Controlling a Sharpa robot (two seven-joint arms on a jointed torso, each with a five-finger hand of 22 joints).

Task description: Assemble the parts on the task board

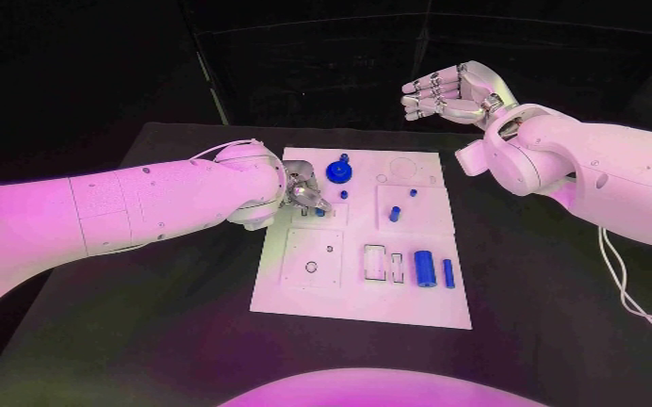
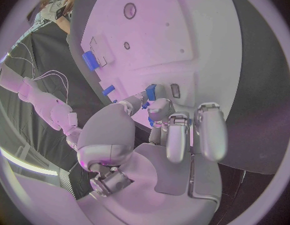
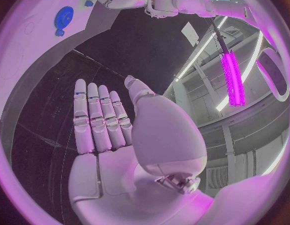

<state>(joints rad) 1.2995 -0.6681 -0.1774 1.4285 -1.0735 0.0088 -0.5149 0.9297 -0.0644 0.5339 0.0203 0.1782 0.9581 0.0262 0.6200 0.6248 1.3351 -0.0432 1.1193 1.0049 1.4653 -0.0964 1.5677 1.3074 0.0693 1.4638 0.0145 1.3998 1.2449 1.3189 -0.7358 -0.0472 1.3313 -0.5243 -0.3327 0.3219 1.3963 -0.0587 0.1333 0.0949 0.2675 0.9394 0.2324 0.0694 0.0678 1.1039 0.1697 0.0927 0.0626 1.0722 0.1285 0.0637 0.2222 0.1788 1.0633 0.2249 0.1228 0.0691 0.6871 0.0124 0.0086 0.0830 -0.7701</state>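
Note:
The white task board (image 1: pixel 356 299) lies in the middle of the black table. My left hand (image 1: pixel 304 189) is low over the board's left side and pinches a small blue part (image 2: pixel 150 91) between thumb and finger, its tip clear of the board. A blue gear (image 1: pixel 338 173) stands just beyond that hand. Small blue pegs (image 1: pixel 394 213) stand near the board's middle, and two blue cylinders (image 1: pixel 424 268) lie at its near right. My right hand (image 1: pixel 448 92) is raised beyond the board's far right corner, fingers straight, holding nothing; its palm (image 3: pixel 107 150) is bare.
Rectangular and round recesses (image 1: pixel 377 262) are cut into the board's near half. Black table (image 1: pixel 544 275) stretches to the right of the board, and a white cable (image 1: pixel 618 270) hangs from my right arm there.

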